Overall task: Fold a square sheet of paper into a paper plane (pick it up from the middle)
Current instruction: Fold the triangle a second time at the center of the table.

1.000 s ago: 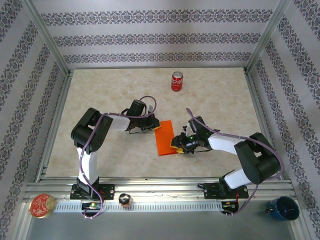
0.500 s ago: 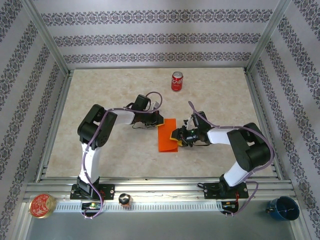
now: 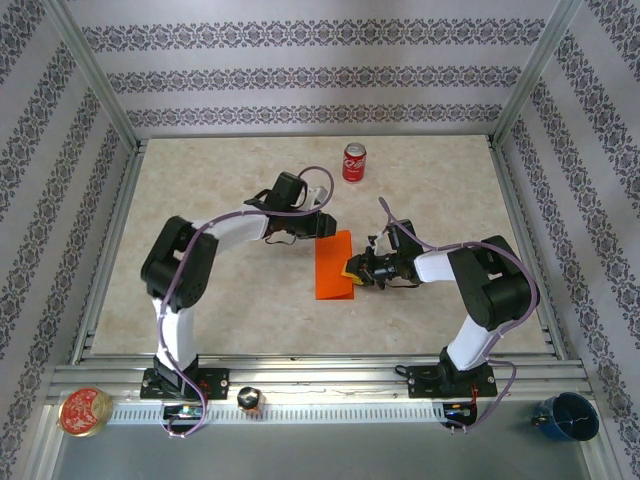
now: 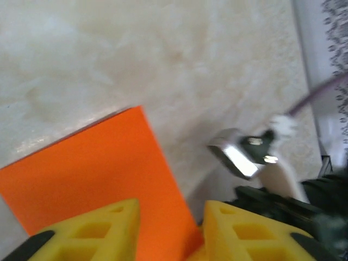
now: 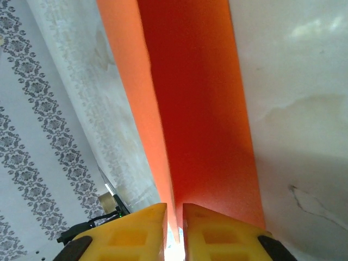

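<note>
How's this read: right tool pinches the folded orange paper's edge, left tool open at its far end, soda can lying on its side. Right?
One slip: the soda can stands upright, not on its side, as the top external view shows. Otherwise yes: the right tool pinches the edge of the orange paper, and the left tool is open at its far end.

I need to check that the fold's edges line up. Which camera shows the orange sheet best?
Top external: the whole folded orange sheet shows as a narrow rectangle on the table. Left wrist catches one corner; right wrist shows two layers running into the right gripper, far ends cropped.
</note>
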### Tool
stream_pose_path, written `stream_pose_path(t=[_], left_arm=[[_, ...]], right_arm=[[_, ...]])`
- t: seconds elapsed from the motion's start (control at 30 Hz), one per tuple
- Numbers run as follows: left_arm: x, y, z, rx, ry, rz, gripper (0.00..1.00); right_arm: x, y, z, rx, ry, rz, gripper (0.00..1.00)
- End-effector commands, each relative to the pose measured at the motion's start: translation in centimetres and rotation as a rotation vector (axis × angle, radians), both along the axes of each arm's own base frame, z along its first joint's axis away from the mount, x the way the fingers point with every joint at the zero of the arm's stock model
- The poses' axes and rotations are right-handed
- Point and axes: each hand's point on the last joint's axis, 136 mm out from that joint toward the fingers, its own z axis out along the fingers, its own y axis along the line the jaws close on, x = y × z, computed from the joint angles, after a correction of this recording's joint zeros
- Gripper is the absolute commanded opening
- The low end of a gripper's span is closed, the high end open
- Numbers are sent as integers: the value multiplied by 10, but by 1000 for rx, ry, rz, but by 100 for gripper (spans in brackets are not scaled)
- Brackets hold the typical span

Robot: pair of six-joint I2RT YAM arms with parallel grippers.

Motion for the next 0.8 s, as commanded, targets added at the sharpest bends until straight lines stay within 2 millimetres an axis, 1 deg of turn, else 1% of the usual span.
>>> stream_pose_path(t=[0.0, 0.1, 0.17, 0.23, 0.3, 0.37, 0.47, 0.6, 0.7, 0.77], left_arm=[[-20, 0, 27, 45, -169, -43, 40], [-48, 0, 25, 122, -263, -77, 49], [-74, -7, 22, 161, -339, -136, 53], [-93, -10, 15, 229, -391, -167, 54], [-106, -8, 5, 324, -449, -157, 55], [-118, -11, -4, 400, -515, -178, 56], [-130, -18, -16, 520, -585, -239, 58], [-140, -27, -31, 673, -657, -327, 59], [-147, -36, -38, 731, -709, -381, 63], [-152, -40, -43, 740, -716, -408, 65]], right_arm=[[7, 1, 7, 33, -30, 9, 18], [8, 0, 8, 37, -32, 7, 20], [9, 0, 8, 38, -31, 5, 20], [10, 0, 9, 41, -32, 5, 20], [11, -1, 10, 42, -35, 4, 20], [11, 0, 10, 44, -35, 3, 21], [13, 0, 12, 49, -37, -1, 21], [14, 1, 13, 51, -36, -3, 21], [15, 0, 12, 48, -33, -9, 21], [15, 0, 12, 49, -34, -12, 21]])
